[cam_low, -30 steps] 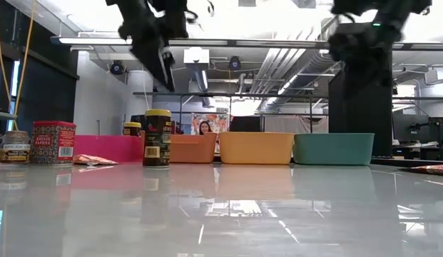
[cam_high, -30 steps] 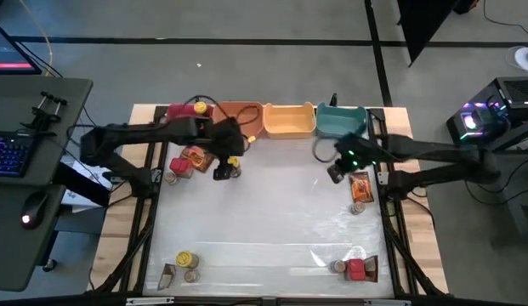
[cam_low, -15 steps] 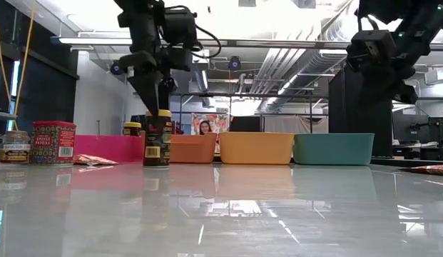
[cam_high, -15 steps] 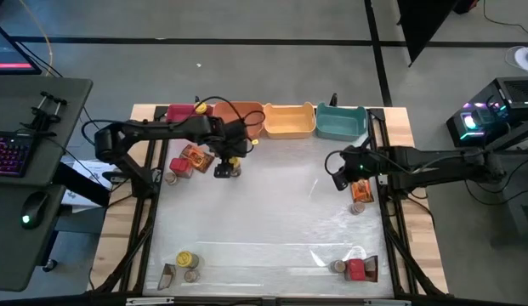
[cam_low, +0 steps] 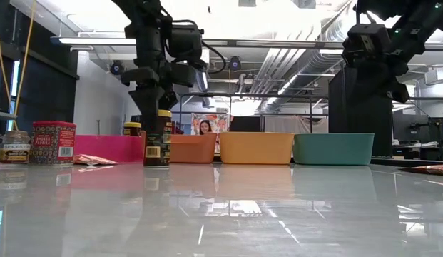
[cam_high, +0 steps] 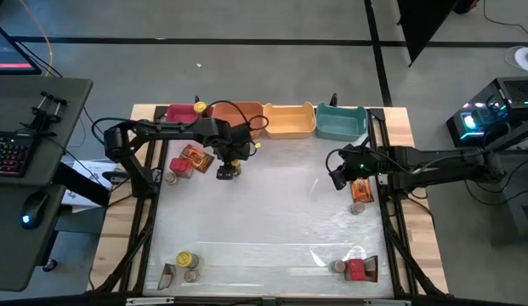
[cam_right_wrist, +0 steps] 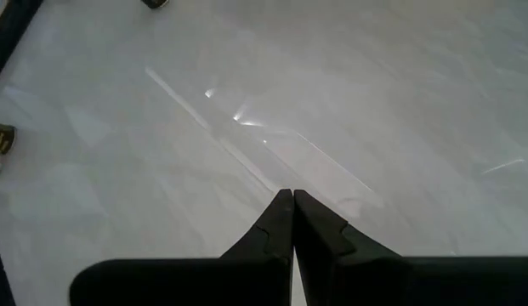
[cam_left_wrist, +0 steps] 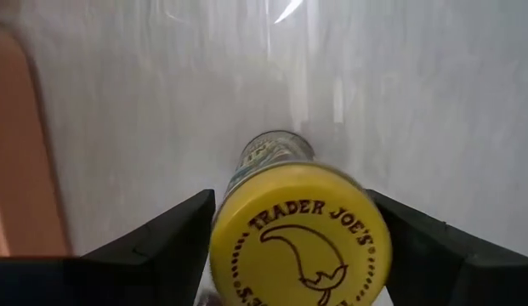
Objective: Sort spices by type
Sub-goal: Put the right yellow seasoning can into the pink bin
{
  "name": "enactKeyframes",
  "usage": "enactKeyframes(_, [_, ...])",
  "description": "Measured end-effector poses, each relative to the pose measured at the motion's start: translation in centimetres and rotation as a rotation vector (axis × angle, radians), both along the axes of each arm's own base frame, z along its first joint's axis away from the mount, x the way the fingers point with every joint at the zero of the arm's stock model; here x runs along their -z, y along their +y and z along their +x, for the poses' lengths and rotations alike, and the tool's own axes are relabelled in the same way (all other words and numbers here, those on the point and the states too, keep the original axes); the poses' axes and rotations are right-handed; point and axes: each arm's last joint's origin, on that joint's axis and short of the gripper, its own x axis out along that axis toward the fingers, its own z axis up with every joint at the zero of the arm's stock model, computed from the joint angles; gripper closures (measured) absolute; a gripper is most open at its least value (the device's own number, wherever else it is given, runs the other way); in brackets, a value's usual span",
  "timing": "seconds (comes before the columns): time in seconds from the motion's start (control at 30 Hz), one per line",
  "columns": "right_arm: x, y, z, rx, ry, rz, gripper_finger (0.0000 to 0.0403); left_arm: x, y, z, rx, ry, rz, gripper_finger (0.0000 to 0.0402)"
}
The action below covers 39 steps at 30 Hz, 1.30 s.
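A yellow-lidded jar (cam_high: 230,171) (cam_low: 158,146) (cam_left_wrist: 302,246) stands upright on the table in front of the orange bin. My left gripper (cam_high: 227,165) (cam_low: 158,114) (cam_left_wrist: 291,211) is open and points down over it, one finger on each side of the lid. My right gripper (cam_high: 336,178) (cam_right_wrist: 292,197) is shut and hangs above bare table, left of a foil packet (cam_high: 360,185) and a small jar (cam_high: 358,206). A red box (cam_high: 178,166), a foil packet (cam_high: 195,155) and a grey-lidded jar (cam_high: 170,177) sit left of the left gripper. Another yellow-lidded jar (cam_high: 200,108) is in the pink bin. My left gripper comes from above with a finger (cam_left_wrist: 174,234) on each side of the jar's yellow lid (cam_left_wrist: 246,246). The jar stands upright on the table. Whether the fingers touch the lid, I cannot tell.
Pink (cam_high: 172,113), orange (cam_high: 242,112), yellow (cam_high: 289,123) and teal (cam_high: 340,124) bins line the far edge. Near-left corner: a yellow-lidded jar (cam_high: 185,258), a packet (cam_high: 167,274), a grey-lidded jar (cam_high: 192,275). Near-right corner: a red box (cam_high: 357,269), a jar (cam_high: 338,267).
My left gripper has swung from a raised, tilted pose to pointing straight down and has come down over the yellow-lidded jar, its fingers now beside the lid. My right gripper has barely moved.
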Motion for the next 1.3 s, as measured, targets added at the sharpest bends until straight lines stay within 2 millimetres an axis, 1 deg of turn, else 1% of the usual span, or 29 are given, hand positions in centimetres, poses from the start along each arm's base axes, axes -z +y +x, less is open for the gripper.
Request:
enactKeyframes(0.17, [0.0,-0.1,0.0,0.018,0.000,-0.021,0.0403,0.0,0.0,0.0,-0.001,-0.006,-0.012,0.0202])
enactKeyframes(0.3, [0.0,-0.1,0.0,0.020,-0.003,-0.023,0.0403,-0.5,0.2,-0.5,-0.025,0.001,-0.034,0.0207])
enactKeyframes(0.37, [0.0,-0.1,0.0,0.020,-0.003,-0.023,0.0403,-1.5,0.6,-1.3,-0.059,-0.016,-0.037,0.0207])
enactKeyframes(0.43, [0.0,-0.1,0.0,0.020,-0.004,-0.023,0.0403,-3.2,1.3,-2.6,-0.114,-0.059,-0.024,0.0207])
enactKeyframes(0.5, [0.0,-0.1,0.0,0.022,-0.004,-0.024,0.0403,-5.3,2.2,-4.3,-0.191,-0.125,-0.001,0.0207])
enactKeyframes(0.63, [-0.1,-0.2,0.0,0.040,-0.003,-0.041,0.0403,-9.9,3.7,-8.8,-0.407,-0.287,0.109,0.0207])
enactKeyframes(0.7, [-0.1,-0.2,0.0,0.047,-0.003,-0.049,0.0403,-11.4,4.3,-10.9,-0.537,-0.320,0.198,0.0207])
enactKeyframes(0.77, [-0.1,-0.3,0.0,0.054,-0.003,-0.057,0.0403,-12.0,5.2,-12.6,-0.670,-0.322,0.247,0.0207])
enactKeyframes(0.87, [-0.1,-0.3,0.0,0.057,-0.005,-0.062,0.0403,-11.7,6.8,-14.2,-0.860,-0.287,0.225,0.0207])
enactKeyframes(0.97, [-0.1,-0.3,0.1,0.056,-0.008,-0.062,0.0403,-10.4,8.4,-14.7,-1.000,-0.217,0.183,0.0207])
enactKeyframes(1.1, [-0.1,-0.3,0.1,0.056,-0.008,-0.062,0.0403,-8.5,10.2,-14.3,-1.085,-0.148,0.143,0.0207])
enactKeyframes(1.3, [-0.1,-0.3,0.1,0.056,-0.008,-0.062,0.0403,-6.2,12.1,-12.8,-1.124,-0.115,0.123,0.0207])
